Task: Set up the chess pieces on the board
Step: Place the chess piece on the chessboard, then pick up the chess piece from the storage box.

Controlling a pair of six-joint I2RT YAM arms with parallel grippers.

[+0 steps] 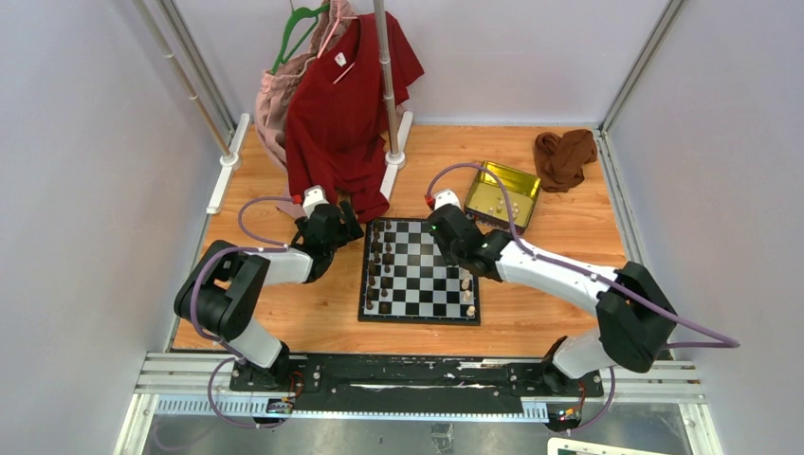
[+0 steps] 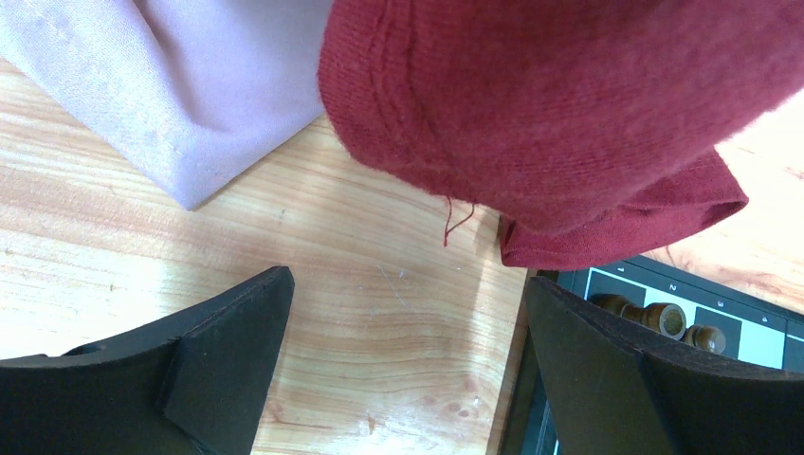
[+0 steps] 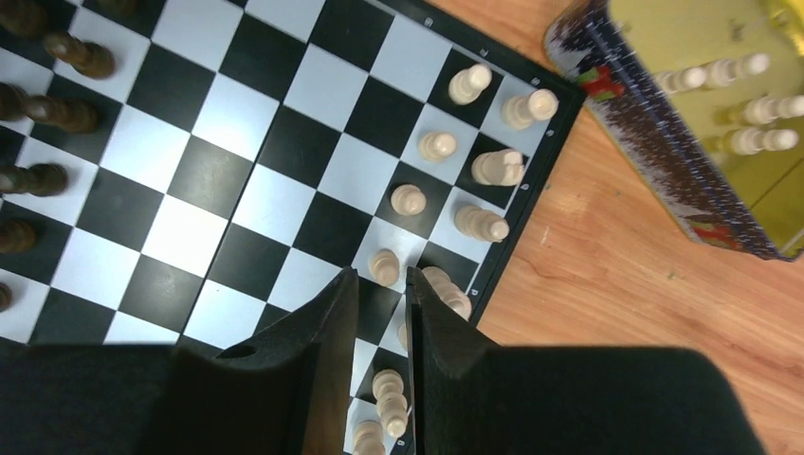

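Checked board, cream pieces (dark pieces opposite)

1. board lies flat on the table, between the two arms.
2. one set of chess pieces stands along the board's left columns; the other set stands along its right columns.
3. tin sits on the table just behind the board's far right corner, with more pieces inside it.
4. hanging garments are behind the board's far left corner; cloth heap lies right of the tin.
5. left gripper is off the board by its far left corner; right gripper is above the right-hand pieces.
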